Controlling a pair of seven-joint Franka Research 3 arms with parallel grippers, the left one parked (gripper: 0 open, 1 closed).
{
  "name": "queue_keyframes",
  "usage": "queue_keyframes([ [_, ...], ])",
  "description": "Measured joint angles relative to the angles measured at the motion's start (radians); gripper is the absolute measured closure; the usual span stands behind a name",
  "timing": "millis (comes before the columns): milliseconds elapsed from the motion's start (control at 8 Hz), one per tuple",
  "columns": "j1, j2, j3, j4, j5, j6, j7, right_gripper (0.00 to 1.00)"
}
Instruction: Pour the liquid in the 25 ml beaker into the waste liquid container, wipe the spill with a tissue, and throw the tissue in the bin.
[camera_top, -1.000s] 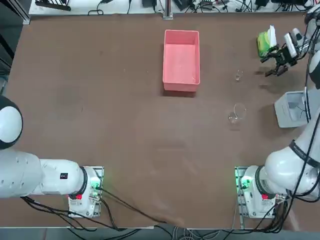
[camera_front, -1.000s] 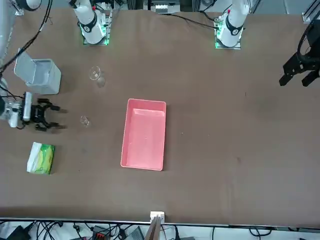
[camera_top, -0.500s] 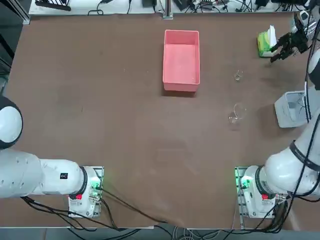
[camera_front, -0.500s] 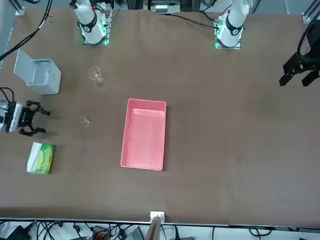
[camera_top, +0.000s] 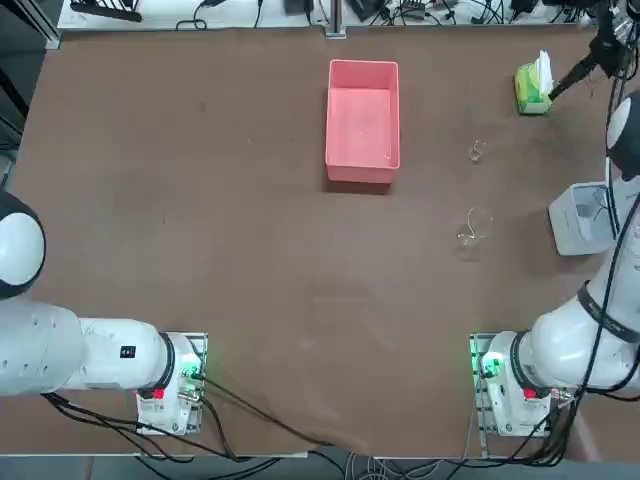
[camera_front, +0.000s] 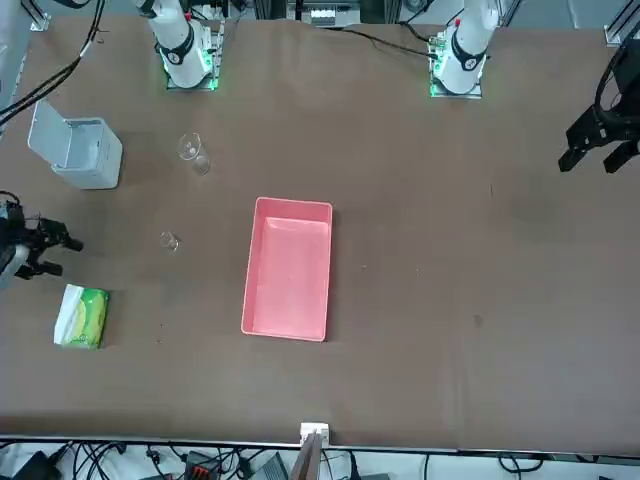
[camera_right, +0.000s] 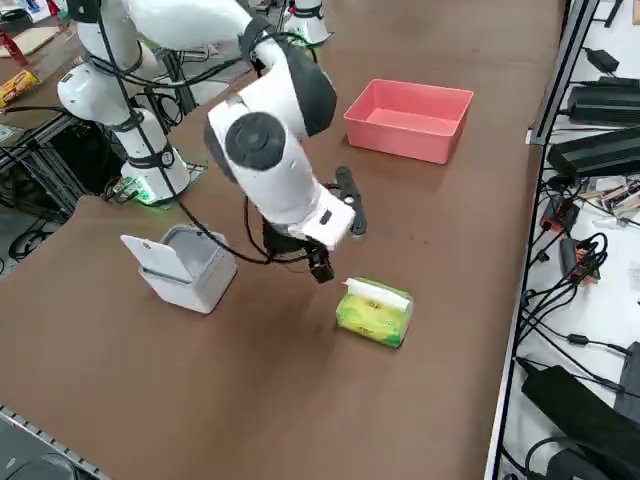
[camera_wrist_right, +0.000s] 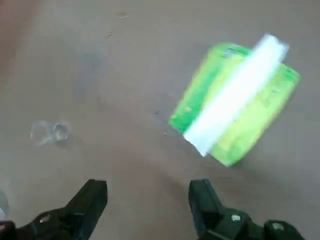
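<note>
The 25 ml beaker (camera_top: 477, 151) stands upright on the brown table, right of the pink waste liquid container (camera_top: 362, 120). A yellow-green tissue pack (camera_top: 532, 88) lies at the far right with a white tissue sheet (camera_wrist_right: 235, 112) sticking out of it. The pale grey bin (camera_top: 580, 218) stands lid-open near the right edge. My right gripper (camera_front: 55, 256) hovers open and empty beside the pack, on the side toward the table's right edge. In the wrist view its fingers (camera_wrist_right: 92, 200) frame bare table, with the pack just beyond and the small beaker (camera_wrist_right: 50, 132) off to one side.
A wider, taller glass beaker (camera_top: 473, 228) stands nearer the robot than the small one. Cables and equipment lie along the table's far edge (camera_top: 330, 28). The right arm's bulky links (camera_right: 270, 130) hang over the bin (camera_right: 185, 265).
My right gripper has swung away from the beakers toward the table's far right corner, passing beside the tissue pack. It stayed open and empty. Nothing on the table moved.
</note>
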Motion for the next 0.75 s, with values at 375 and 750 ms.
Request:
queue_keyframes([
  [375, 0.024, 0.019, 0.0, 0.04, -0.025, 0.001, 0.497, 0.0],
  [750, 0.044, 0.117, -0.001, 0.153, -0.079, 0.07, 0.6, 0.0],
])
